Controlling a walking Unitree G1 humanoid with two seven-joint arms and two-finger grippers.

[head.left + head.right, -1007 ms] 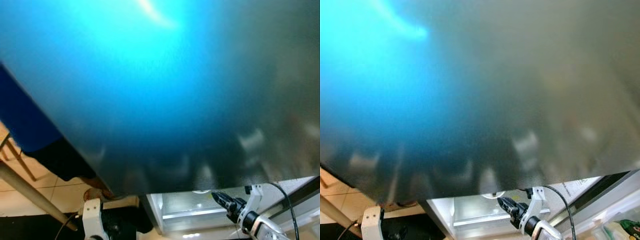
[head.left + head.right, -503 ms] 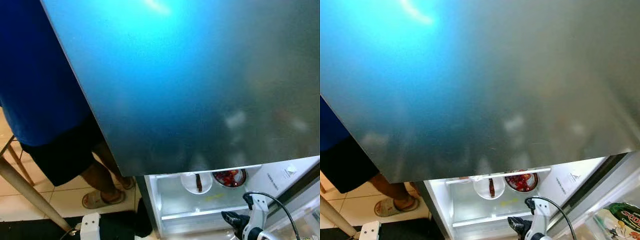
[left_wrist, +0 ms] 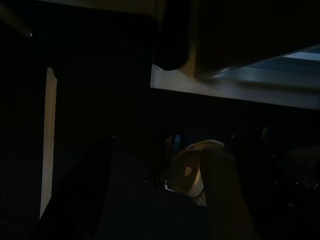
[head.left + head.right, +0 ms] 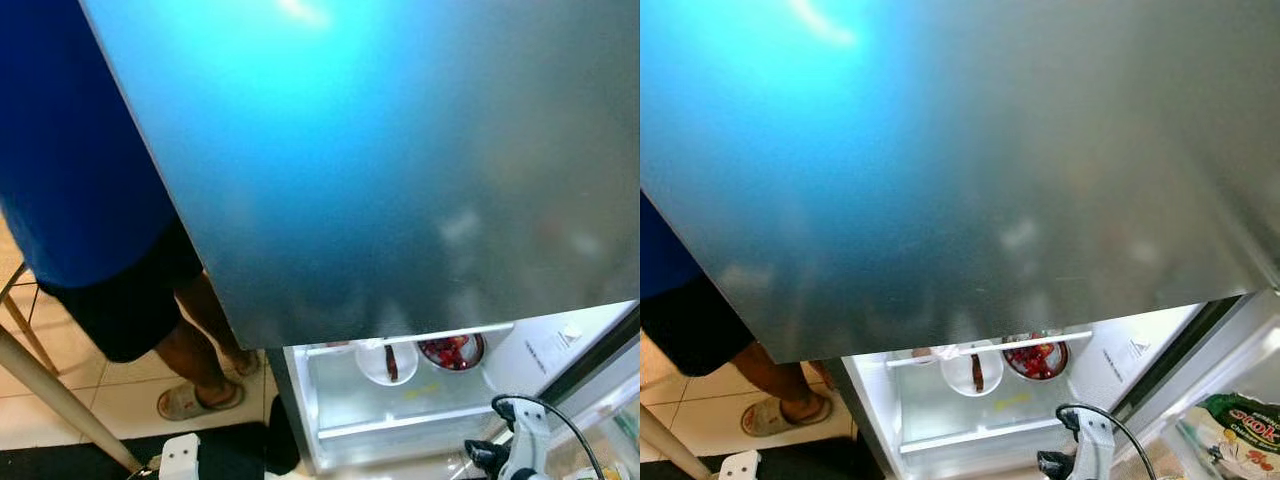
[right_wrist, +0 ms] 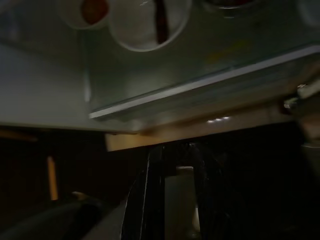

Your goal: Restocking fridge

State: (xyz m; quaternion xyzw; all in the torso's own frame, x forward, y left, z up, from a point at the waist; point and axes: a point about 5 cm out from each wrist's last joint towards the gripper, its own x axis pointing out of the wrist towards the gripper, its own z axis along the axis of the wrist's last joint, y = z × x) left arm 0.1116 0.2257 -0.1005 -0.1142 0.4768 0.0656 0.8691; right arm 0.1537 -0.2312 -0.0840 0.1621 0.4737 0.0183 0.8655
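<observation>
Below the grey fridge door [image 4: 400, 170] the lit glass shelf [image 4: 400, 420] shows a white bowl [image 4: 388, 362]; the right end effector [image 5: 172, 200], low before it, fingers narrowly parted with nothing between them, should rise level before reaching in.

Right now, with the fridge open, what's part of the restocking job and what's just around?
Part of the job:
fridge door
fridge shelf
white bowl
bowl of red food
right claw
green packet

Just around:
person in blue shirt
sandal
wooden leg
</observation>
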